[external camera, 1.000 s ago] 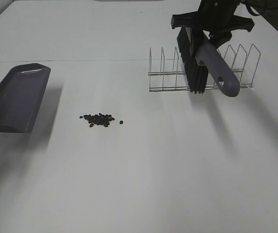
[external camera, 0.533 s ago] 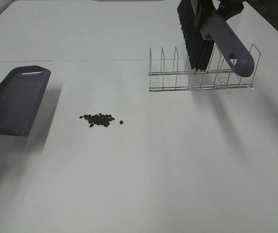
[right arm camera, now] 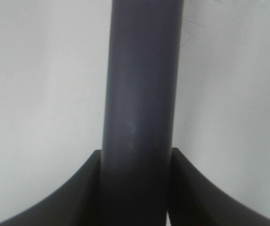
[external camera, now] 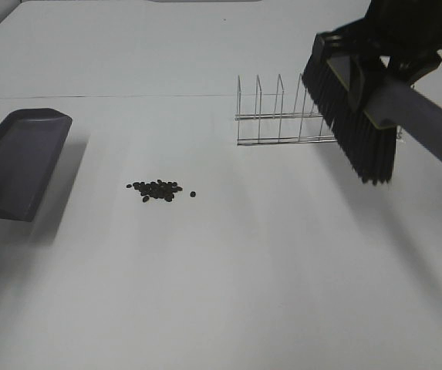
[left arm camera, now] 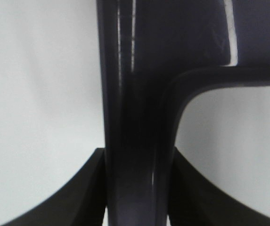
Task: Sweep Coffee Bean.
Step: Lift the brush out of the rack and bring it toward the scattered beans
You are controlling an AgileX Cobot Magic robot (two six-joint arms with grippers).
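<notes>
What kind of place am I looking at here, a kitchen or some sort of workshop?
Most likely a robot test bench rather than a kitchen: a plain white table, one small staged heap of coffee beans, a brush and a dustpan held in the air above it, plus a wire rack.

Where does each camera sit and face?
Exterior high: mounted high, facing down over the table: coffee beans, dustpan, brush, wire rack, right arm's end.
Left wrist: on the left arm, looking past the left gripper, shut on the dustpan.
Right wrist: likewise, past the right gripper, shut on the brush.
Shared: exterior also shows both tools.
</notes>
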